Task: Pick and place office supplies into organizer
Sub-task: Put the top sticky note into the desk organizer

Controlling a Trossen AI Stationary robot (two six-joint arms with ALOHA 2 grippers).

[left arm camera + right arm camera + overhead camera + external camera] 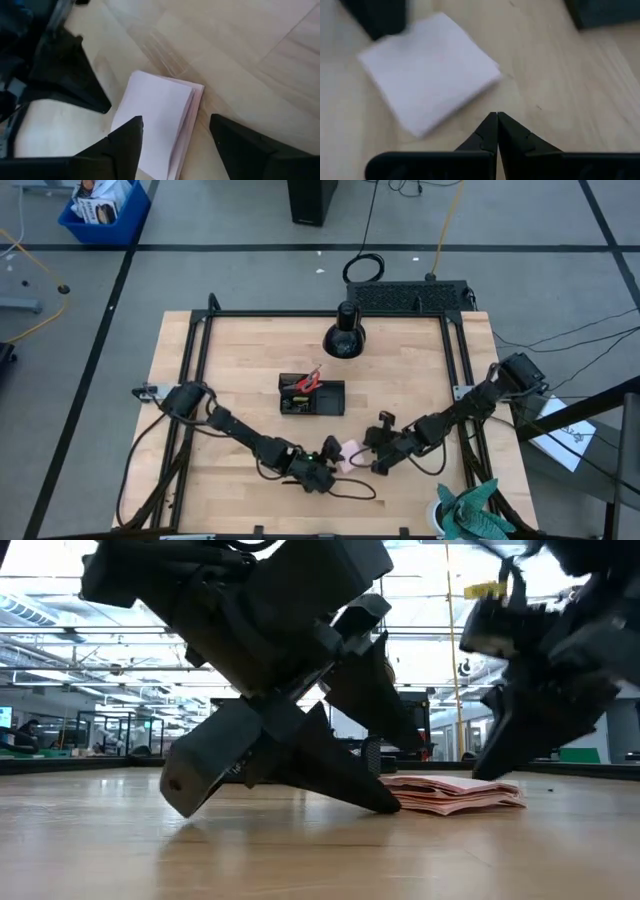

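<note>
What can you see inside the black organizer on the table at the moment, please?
In the high view, the organizer holds red-handled scissors and a small yellow-green bit. Its other compartments look dark, so anything lying deeper in them cannot be made out.

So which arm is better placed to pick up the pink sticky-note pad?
Probably the left. Its end effector is open, with a finger on each side of the pink sticky-note pad. The right end effector is shut and sits beside the pad, not around it.

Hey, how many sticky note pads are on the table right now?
1. The pink pad lies flat on the wood between the left hand and the right hand, in the table's front half. Others may be hidden inside the organizer.
</note>
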